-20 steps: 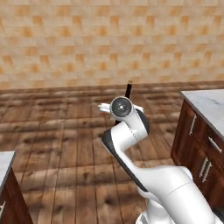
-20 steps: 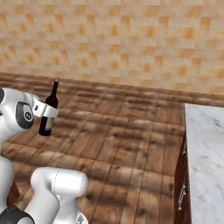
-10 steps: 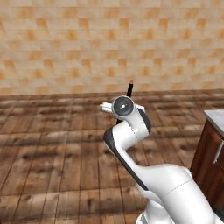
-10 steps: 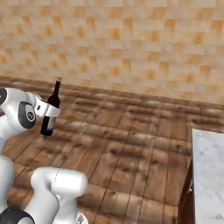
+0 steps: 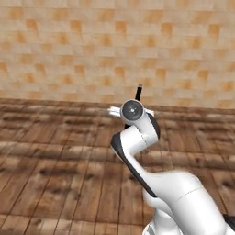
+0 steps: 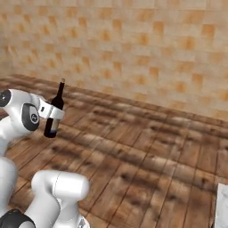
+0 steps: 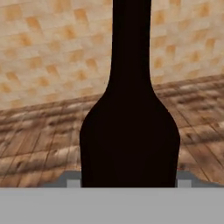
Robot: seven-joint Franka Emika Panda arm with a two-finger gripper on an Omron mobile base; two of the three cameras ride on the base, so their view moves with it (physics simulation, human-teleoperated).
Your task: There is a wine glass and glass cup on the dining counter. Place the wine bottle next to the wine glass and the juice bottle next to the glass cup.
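Note:
The wine bottle [image 6: 55, 111] is tall, slim and near-black, and it hangs upright in the air over the wooden floor. My gripper [image 6: 52, 114] is shut on the bottle's body, below the shoulder. In the left base view only the bottle's neck and tan tip [image 5: 138, 92] rise above my wrist, which hides the gripper. In the hand view the wine bottle [image 7: 130, 131] stands dead centre and very close, between my fingertips [image 7: 72, 180]. The wine glass, the glass cup, the juice bottle and the dining counter are out of view.
Brown wooden floor [image 5: 55, 156] stretches ahead to a tan tiled wall [image 5: 92, 50]. A small corner of a white-grey marble top [image 6: 221, 207] shows at the lower right of the right base view.
The whole picture has shifted: the base has moved, and the marble-topped cabinet on the right has slid almost out of both base views. The arm and the held bottle keep the same pose.

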